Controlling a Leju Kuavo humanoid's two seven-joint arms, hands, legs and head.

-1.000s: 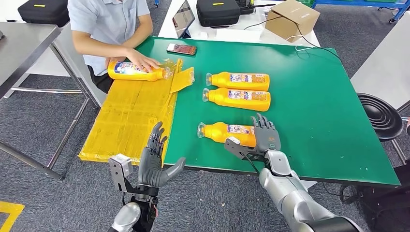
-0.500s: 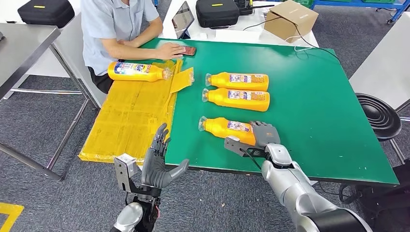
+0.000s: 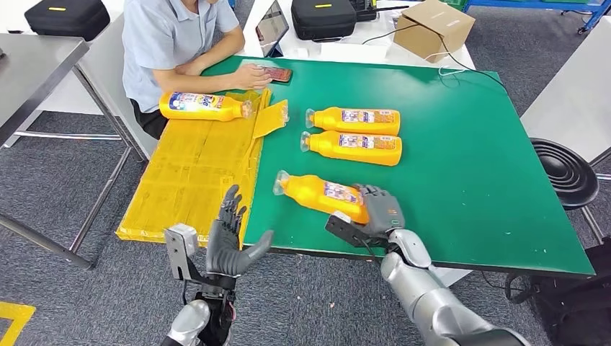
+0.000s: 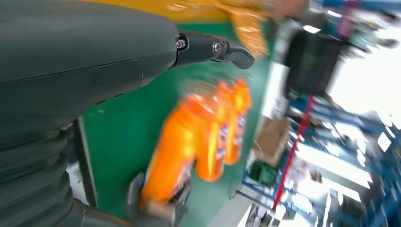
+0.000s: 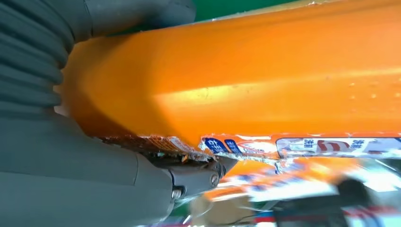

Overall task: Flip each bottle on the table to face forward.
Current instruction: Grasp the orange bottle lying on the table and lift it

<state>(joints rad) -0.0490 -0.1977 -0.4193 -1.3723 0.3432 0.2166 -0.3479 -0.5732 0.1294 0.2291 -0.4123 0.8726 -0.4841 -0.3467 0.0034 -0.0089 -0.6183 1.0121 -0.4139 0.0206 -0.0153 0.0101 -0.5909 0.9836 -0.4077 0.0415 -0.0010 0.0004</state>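
The right hand (image 3: 377, 211) sits low and right of centre in the head view, its fingers wrapped around the base end of the nearest bottle (image 3: 321, 194). That bottle is held slanted just above the green bench (image 3: 461, 151), its clear cap pointing toward the upper left of the frame and its label turned up. In the right wrist view the orange body of this bottle (image 5: 246, 80) is pressed close against the hand (image 5: 94, 156), with the edge of the label showing beside the index finger.

The left hand (image 3: 229, 239) stands at the lower left of the head view, just off the near edge of the bench, fingers spread apart and pointing up, holding nothing.

Above the held bottle, near the middle of the frame, two more bottles (image 3: 353, 133) lie side by side, touching along their length, caps to the left. At the upper left a fourth bottle (image 3: 205, 106) lies on a flattened yellow sheet (image 3: 194, 173) that covers the left end of the bench. A person (image 3: 169, 43) sits at the top left, one hand on a phone (image 3: 274, 73) on the bench.
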